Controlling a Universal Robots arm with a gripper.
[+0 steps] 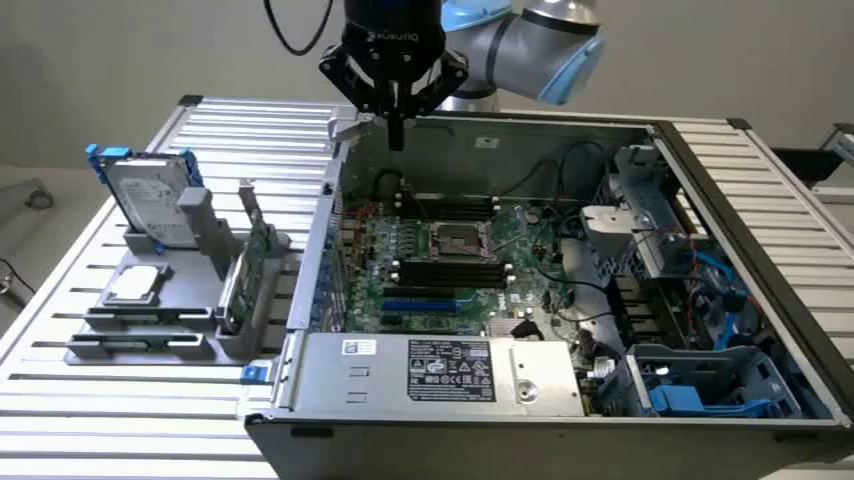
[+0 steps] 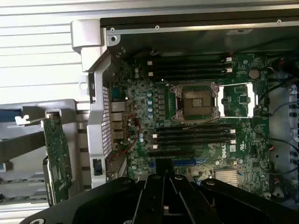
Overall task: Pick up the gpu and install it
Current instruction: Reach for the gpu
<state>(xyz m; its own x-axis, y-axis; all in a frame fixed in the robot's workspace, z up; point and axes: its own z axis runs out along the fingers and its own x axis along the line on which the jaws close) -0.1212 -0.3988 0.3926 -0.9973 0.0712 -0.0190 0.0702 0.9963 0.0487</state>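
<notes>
A plain, pale grey-beige wall (image 1: 134,50) is being seen behind everything. The counter (image 1: 120,420) is being formed by ribbed silver metal slats (image 1: 80,400), and soft, even light is being thrown back from their ridges. At the exterior view's left, a strip of pale floor (image 1: 34,250) is being left showing beyond the counter's edge, and it is being crossed by a dark cable (image 1: 11,280). In the wrist view the slats are being lit brightly, almost to white.

Green gpu (image 1: 248,268) board; silver drive (image 1: 144,195) in blue frame (image 1: 96,158); black pincer (image 1: 395,140); pale ribbed table (image 1: 80,400)
</notes>
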